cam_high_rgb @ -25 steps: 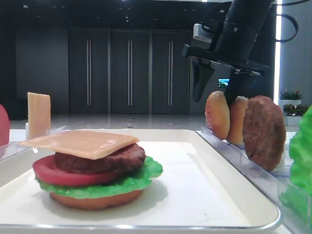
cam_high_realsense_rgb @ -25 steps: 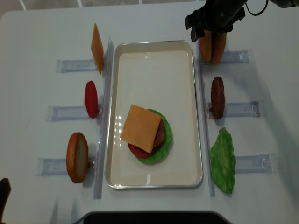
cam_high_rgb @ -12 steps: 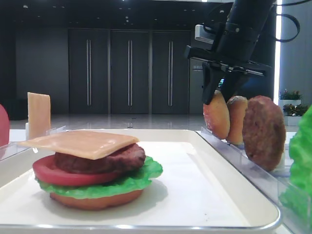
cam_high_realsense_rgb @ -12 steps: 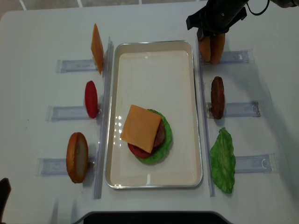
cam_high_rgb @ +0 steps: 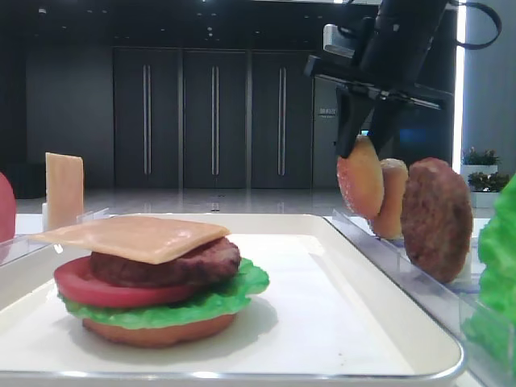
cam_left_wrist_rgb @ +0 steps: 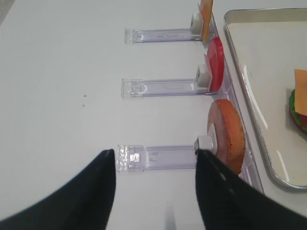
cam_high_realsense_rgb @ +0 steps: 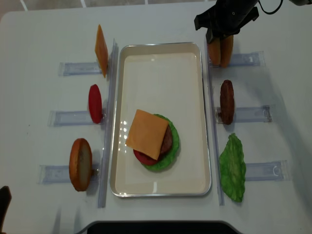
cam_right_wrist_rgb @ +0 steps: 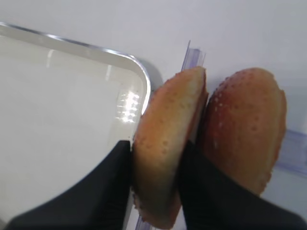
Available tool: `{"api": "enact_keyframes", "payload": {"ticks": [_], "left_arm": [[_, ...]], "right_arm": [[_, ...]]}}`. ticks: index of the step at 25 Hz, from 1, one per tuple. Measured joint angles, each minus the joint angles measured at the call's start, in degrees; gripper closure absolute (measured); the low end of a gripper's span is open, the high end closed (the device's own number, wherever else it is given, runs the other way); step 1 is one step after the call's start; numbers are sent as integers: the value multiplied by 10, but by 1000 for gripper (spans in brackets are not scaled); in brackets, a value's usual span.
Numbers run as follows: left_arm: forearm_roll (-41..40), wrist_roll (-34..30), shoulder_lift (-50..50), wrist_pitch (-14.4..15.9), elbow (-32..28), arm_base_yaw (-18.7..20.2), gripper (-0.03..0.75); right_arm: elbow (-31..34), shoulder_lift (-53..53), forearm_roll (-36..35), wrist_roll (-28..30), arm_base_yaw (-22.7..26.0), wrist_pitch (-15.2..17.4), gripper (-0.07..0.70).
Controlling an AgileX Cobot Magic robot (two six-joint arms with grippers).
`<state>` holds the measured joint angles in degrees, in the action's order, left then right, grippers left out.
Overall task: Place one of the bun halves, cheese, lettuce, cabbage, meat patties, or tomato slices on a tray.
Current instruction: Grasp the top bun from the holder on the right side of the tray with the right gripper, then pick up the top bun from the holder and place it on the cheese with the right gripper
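Observation:
My right gripper (cam_high_realsense_rgb: 218, 36) is shut on a seeded golden bun top (cam_right_wrist_rgb: 168, 143), gripping it by its two faces. The bun stands on edge just beyond the tray's far right corner and hangs slightly above its clear rack (cam_high_rgb: 360, 179). A second bun top (cam_right_wrist_rgb: 244, 129) stands right beside it in the rack. The white tray (cam_high_realsense_rgb: 161, 45) holds a stack of bun base, lettuce, tomato and patty with a cheese slice (cam_high_realsense_rgb: 147, 133) on top. My left gripper (cam_left_wrist_rgb: 155, 153) is open above a clear holder, left of an upright bun half (cam_left_wrist_rgb: 226, 136).
Clear racks flank the tray. On the right stand a meat patty (cam_high_realsense_rgb: 226, 101) and a lettuce leaf (cam_high_realsense_rgb: 232, 168). On the left stand a cheese slice (cam_high_realsense_rgb: 101, 50), a tomato slice (cam_high_realsense_rgb: 95, 103) and a bun half (cam_high_realsense_rgb: 80, 164).
The right gripper was open around the left bun top, then closed on it and raised it a little off the rack. The left arm has not moved.

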<state>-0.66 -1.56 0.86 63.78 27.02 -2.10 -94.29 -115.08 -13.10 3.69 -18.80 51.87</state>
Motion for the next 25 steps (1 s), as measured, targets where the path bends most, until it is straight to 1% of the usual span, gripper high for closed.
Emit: {"api": "enact_keyframes", "payload": {"ticks": [10, 15, 19, 23, 24, 25], "left_arm": [[0, 0, 0, 0, 0, 0, 307], [0, 0, 0, 0, 0, 0, 307], [0, 0, 0, 0, 0, 0, 307], [0, 0, 0, 0, 0, 0, 307], [0, 0, 0, 0, 0, 0, 307], [0, 0, 0, 0, 0, 0, 307]], "right_arm": [[0, 68, 4, -15, -6, 31, 411], [0, 108, 4, -33, -14, 56, 411], [0, 121, 5, -37, -14, 96, 412], [0, 135, -7, -37, -14, 159, 412], [0, 141, -15, -37, -14, 170, 412], [1, 150, -23, -37, -14, 175, 412]]}}
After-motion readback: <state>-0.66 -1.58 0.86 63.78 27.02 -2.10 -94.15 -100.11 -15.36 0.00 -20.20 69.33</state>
